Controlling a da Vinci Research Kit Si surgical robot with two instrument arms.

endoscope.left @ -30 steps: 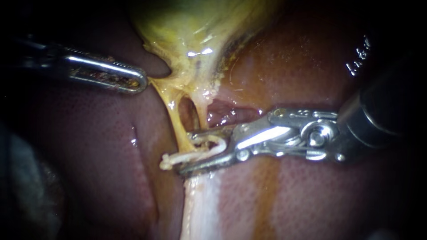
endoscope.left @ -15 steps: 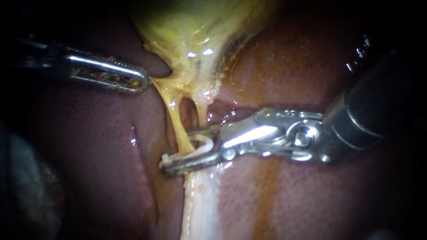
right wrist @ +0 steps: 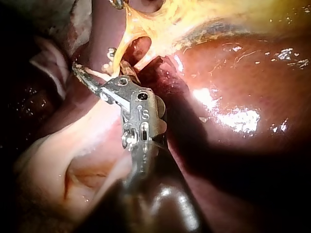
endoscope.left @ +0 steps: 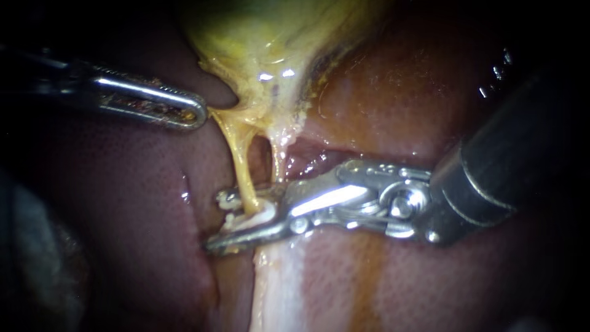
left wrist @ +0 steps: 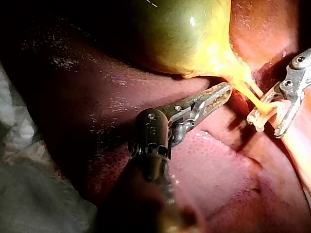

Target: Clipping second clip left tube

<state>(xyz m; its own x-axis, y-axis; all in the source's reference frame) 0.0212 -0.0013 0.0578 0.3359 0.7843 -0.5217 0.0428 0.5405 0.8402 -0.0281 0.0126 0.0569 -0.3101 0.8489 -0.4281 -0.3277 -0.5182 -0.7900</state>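
The yellow-green gallbladder (endoscope.left: 264, 43) narrows into two yellow strands. The left tube (endoscope.left: 236, 160) runs down from the tissue at my left instrument's tip, and the thinner right tube (endoscope.left: 278, 163) is beside it. My right instrument (endoscope.left: 218, 221) comes in from the right. Its jaws hold a white clip (endoscope.left: 261, 214) that straddles the lower end of the left tube. In the right wrist view these jaws (right wrist: 95, 60) lie across that tube. My left instrument (endoscope.left: 184, 110) is shut on the gallbladder's edge, as the left wrist view (left wrist: 214, 99) also shows.
Dark red liver (endoscope.left: 399, 92) lies behind the tubes and to either side. A pale whitish band of tissue (endoscope.left: 276, 289) runs down below the right instrument's jaws. Grey cloth (left wrist: 29, 194) lies behind my left instrument's shaft in the left wrist view.
My right instrument has slid left with the clip, from beside the left tube to astride it, its jaw tips now past the tube. The left instrument has stayed put.
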